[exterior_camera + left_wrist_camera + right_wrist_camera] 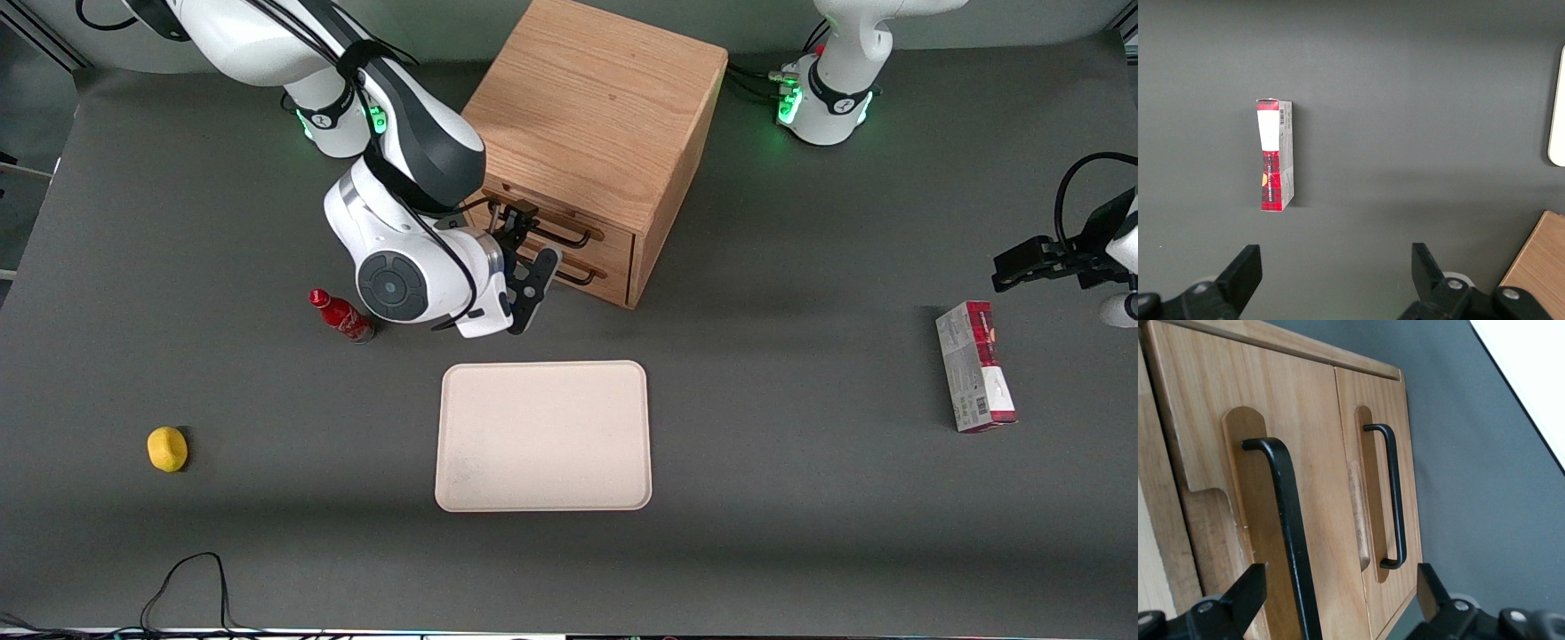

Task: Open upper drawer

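Note:
The oak cabinet (pixel 596 116) stands at the back middle of the table, its two drawer fronts facing the working arm's end. The upper drawer (pixel 1315 473) looks shut, and its black bar handle (pixel 562 233) (pixel 1288 533) runs between my fingers. My gripper (pixel 531 253) (pixel 1341 580) is open right in front of the drawer fronts, straddling that handle without touching it. One fingertip (pixel 1257 580) is close beside the bar. The other (pixel 1426 581) is out past the lower drawer's handle (pixel 1395 500) (pixel 578 277).
A cream tray (pixel 542 436) lies nearer the front camera than the cabinet. A small red cola bottle (pixel 342 317) lies beside my wrist, and a yellow lemon (pixel 167 448) sits toward the working arm's end. A red carton (pixel 973 366) (pixel 1275 155) lies toward the parked arm's end.

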Motion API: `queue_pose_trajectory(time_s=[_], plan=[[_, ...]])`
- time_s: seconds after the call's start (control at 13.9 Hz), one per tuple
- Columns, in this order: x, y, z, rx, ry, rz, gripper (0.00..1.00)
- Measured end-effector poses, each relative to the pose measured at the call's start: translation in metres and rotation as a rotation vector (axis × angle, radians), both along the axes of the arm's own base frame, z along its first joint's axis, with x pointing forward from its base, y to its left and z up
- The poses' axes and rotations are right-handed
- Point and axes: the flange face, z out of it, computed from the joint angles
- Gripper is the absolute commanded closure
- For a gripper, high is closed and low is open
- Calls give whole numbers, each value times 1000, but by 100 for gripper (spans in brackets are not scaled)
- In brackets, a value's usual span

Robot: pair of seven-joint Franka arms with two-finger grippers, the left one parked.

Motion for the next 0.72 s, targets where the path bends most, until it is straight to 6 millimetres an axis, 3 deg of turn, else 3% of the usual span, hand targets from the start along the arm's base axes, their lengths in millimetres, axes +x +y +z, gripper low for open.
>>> queue_pose_trajectory(time_s=[0.72], plan=[[-6,17,-15,15,-37,77,0]])
